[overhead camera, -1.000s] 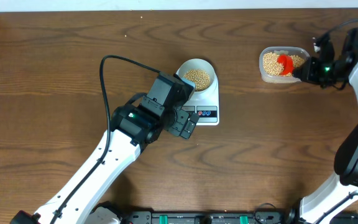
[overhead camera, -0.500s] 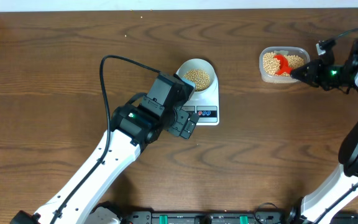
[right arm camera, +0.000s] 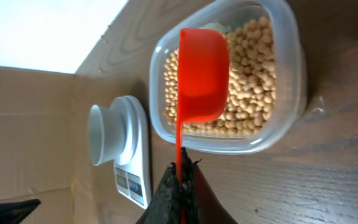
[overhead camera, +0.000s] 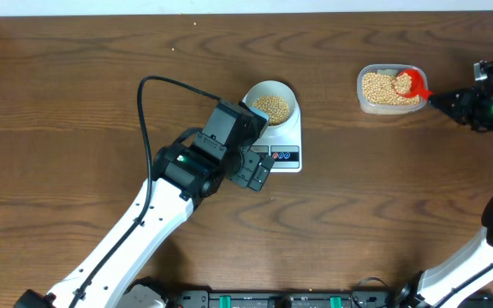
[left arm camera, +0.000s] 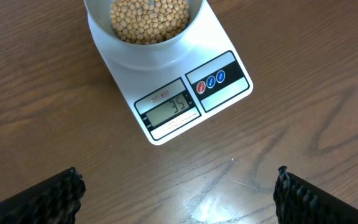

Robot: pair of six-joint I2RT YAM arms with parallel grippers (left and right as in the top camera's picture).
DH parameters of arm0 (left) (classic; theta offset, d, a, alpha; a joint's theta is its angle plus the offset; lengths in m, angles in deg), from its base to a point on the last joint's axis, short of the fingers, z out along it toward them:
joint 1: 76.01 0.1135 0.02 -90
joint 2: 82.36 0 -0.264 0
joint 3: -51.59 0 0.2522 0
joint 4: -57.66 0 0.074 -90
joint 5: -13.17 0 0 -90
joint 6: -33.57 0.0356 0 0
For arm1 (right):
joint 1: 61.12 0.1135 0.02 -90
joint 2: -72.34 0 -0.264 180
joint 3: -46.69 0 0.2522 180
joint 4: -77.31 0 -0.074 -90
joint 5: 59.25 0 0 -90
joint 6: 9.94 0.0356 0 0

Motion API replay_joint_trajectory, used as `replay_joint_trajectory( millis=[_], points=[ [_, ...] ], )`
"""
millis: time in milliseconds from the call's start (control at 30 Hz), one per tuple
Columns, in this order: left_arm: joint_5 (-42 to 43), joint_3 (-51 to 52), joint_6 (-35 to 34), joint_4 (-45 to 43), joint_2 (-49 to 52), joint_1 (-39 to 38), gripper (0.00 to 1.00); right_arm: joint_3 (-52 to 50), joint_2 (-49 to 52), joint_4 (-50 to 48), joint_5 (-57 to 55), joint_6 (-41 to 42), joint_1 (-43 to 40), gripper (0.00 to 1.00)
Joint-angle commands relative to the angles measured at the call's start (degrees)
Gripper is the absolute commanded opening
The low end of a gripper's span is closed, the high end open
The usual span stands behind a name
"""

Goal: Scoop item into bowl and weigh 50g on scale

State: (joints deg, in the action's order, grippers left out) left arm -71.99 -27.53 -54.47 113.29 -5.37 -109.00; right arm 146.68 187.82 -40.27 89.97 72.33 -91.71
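The right tool [right arm camera: 180, 184] is closed tight on the thin handle of a red scoop [right arm camera: 202, 74]. The cup of the scoop is above the beans [overhead camera: 379, 87] in the clear tub [right arm camera: 291, 106], at the right side of the table [overhead camera: 75, 77]. I can tell that the cup is loaded. The handle runs in one line from the tool to the tub, so the cup points to the robot's left. This is also the direction where the bowl [overhead camera: 252, 91] lies, well apart from the tub and a little nearer to the robot. The bowl stands on the scale [overhead camera: 291, 137] and has already a layer of beans inside. The display [left arm camera: 169, 107] seems to read 35, so I judge that more beans are needed to reach 50. The left tool [left arm camera: 176, 190] hovers just beside the scale on its near side. Its jaws are wide apart and it carries nothing. It is the nearer arm to the bowl, but the scoop is with the right one, which must travel leftward across the bare wood between.
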Motion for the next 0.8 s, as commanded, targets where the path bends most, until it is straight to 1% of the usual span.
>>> replay_joint_trajectory(
  millis=[0, 100, 400, 467, 633, 767],
  points=[
    [0.55, 0.22, 0.81, 0.13, 0.11, 0.35, 0.99, 0.52, 0.74, 0.39, 7.34, -1.53, -0.50, 0.01],
    [0.55, 0.22, 0.81, 0.13, 0.11, 0.35, 0.99, 0.55, 0.74, 0.44, 10.67, -1.84, -0.44, 0.01],
    [0.55, 0.22, 0.83, 0.13, 0.11, 0.35, 0.99, 0.52, 0.74, 0.42, 16.06, -1.84, -0.44, 0.01],
    [0.55, 0.22, 0.81, 0.13, 0.11, 0.35, 0.99, 0.55, 0.74, 0.44, 18.58, -2.91, -0.33, 0.01],
    [0.55, 0.22, 0.83, 0.13, 0.11, 0.35, 1.00, 0.52, 0.72, 0.42, 19.58, -3.06, 1.81, 0.01],
    [0.55, 0.22, 0.81, 0.13, 0.11, 0.35, 1.00, 0.55, 0.72, 0.07, 19.50, -2.58, 5.11, 0.01]
  ],
)
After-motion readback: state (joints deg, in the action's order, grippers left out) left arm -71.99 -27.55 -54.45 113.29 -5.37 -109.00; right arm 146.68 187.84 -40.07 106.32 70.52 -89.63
